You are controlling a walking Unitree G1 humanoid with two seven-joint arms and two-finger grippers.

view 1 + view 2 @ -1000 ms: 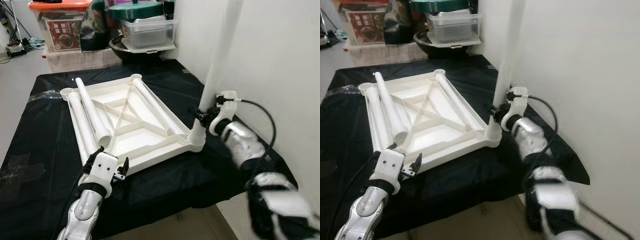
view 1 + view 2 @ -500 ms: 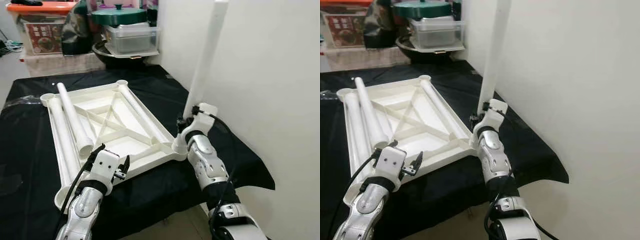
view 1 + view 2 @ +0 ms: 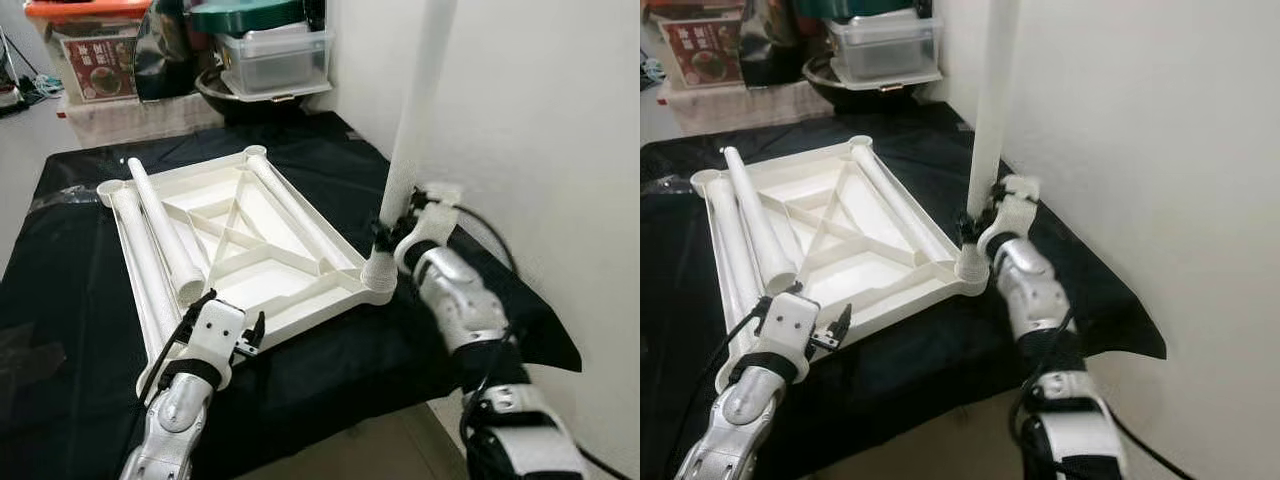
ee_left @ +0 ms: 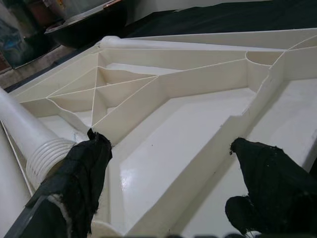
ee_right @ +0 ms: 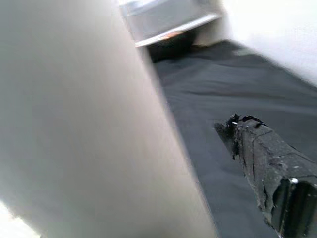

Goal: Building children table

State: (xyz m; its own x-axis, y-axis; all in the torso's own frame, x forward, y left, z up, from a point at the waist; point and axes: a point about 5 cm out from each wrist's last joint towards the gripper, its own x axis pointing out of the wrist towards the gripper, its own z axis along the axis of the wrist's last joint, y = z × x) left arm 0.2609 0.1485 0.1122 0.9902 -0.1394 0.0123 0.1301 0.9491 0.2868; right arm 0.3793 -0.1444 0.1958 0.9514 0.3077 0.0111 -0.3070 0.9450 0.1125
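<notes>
Right hand (image 3: 392,232) around upright table leg (image 3: 412,130)

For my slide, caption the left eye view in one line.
Right tool is open around an upright table leg in the corner socket of the upside-down tabletop; left tool waits at its near edge.

A black cloth (image 3: 330,350) is covering the surface I am working over. Beyond it, a clear plastic box (image 3: 275,60) is sitting on a dark bowl (image 3: 240,100), an orange-lidded bin (image 3: 95,50) is standing nearby, and a white wall (image 3: 540,140) is rising beside me.
</notes>
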